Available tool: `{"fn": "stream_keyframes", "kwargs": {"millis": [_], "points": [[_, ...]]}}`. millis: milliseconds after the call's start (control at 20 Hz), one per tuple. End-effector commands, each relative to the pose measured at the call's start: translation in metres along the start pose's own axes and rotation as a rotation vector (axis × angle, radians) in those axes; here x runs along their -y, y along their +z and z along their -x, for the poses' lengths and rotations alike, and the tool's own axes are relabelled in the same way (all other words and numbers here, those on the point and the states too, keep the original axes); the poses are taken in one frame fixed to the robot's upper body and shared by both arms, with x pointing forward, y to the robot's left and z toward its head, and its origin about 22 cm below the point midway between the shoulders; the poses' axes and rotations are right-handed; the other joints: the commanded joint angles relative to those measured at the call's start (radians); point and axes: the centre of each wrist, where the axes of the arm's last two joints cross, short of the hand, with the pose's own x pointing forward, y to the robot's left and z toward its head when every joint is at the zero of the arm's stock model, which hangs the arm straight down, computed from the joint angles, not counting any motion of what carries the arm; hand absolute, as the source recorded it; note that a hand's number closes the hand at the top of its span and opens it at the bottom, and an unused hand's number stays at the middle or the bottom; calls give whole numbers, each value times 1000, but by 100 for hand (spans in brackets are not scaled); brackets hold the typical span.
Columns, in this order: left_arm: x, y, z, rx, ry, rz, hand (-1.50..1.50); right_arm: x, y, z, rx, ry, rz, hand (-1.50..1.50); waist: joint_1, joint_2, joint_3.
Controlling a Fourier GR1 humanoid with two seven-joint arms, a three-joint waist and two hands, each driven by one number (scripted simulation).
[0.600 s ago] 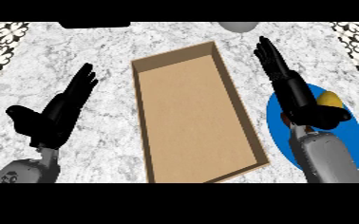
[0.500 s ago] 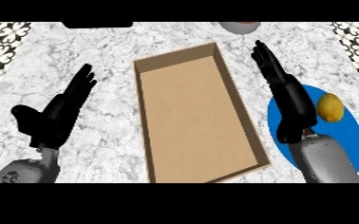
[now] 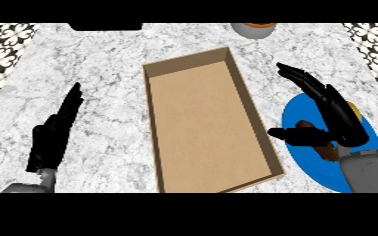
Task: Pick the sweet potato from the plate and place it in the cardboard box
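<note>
— Looking at the right hand (image 3: 334,116): where does the sweet potato (image 3: 326,153) lie from it?
— Directly beneath, on the blue plate (image 3: 299,162), mostly hidden by palm and thumb. Its long axis seems to run diagonally, though I can't be sure.
— Is it gripped?
— No. The fingers are straight, the thumb is spread, and it holds nothing.
— And the cardboard box (image 3: 207,130)?
— Just left of the plate. The left hand (image 3: 53,135) is held open above the table (image 3: 103,75) beyond the box, so the right is nearer.

One head-height camera looks steeply down at the tabletop (image 3: 103,65), close in. The left hand (image 3: 49,144) shows near 8 o'clock, the right hand (image 3: 338,119) near 4 o'clock.
</note>
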Motion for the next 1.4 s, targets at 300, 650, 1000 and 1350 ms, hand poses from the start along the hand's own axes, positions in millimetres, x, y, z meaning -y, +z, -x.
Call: {"fn": "stream_keyframes", "kwargs": {"millis": [300,650,1000,1350], "points": [[3,-1,14,-16,-34,-32,0,50,44,18,28,360,-204,-150,-5,3,-1],[-7,-5,0,-3,-10,-45,0,94,29,-12,-146,779,-487,-150,1,0,-2],[-12,13,14,-16,-26,-18,0,43,45,-43,-358,934,-786,-150,13,-1,-1],[1,-4,20,-12,-39,-37,0,4,44,-63,-450,966,-756,-150,9,3,1]]}}
